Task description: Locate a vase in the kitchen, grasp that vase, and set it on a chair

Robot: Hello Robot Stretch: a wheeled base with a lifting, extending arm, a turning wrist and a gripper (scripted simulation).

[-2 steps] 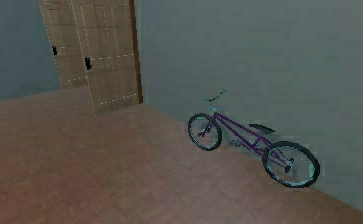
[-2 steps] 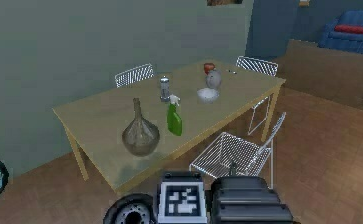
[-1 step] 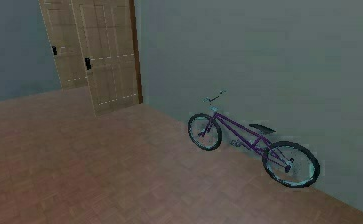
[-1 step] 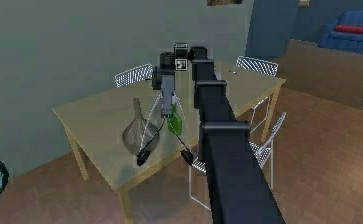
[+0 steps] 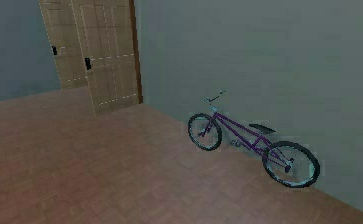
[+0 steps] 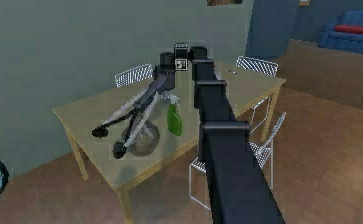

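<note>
The gripper (image 6: 109, 140) hangs over the table (image 6: 89, 112), its fingers slanting down toward the arm side view's left. A slim green upright thing (image 6: 174, 118), likely a spray bottle, stands on the table between those fingers and the arm (image 6: 224, 150), next to a grey round thing (image 6: 144, 142). The gripper holds nothing. The chairs (image 6: 257, 68) stand around the table.

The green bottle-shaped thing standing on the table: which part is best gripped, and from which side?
Likely the wider lower body of the green thing: it stands upright and narrows upward, so a level grip should hold. Come from the table's near edge; a grey round thing lies beside it, toward the arm side view's left.
</note>
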